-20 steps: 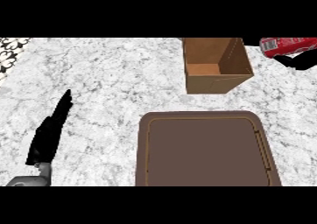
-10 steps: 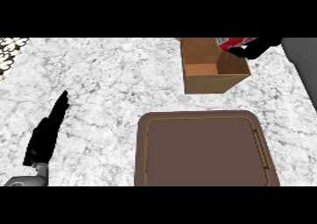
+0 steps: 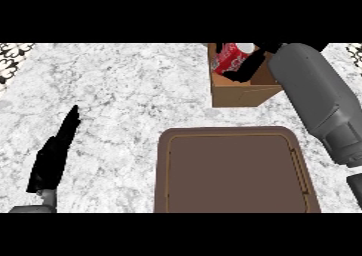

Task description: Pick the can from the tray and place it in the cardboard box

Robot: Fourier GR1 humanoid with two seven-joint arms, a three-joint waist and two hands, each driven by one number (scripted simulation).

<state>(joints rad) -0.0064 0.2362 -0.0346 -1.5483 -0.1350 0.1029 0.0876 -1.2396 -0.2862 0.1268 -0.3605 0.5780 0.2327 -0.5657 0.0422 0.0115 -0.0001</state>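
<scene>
Head view: the red can [image 3: 229, 58] is in the upper right of the frame, tilted, with its pale top pointing up and right. It sits over the open top of the cardboard box [image 3: 243, 95], and its lower end is level with the box's rim. The right hand [image 3: 247, 68] is curled round the can's right side, holding it. Its grey forearm [image 3: 317, 97] slants down to the frame's right edge. The brown tray [image 3: 161, 175] lies in the lower centre, just below the box and apart from it. The left hand [image 3: 54, 156] rests at the lower left on the marble counter [image 3: 125, 90], its fingers straight and together, pointing up the frame.
</scene>
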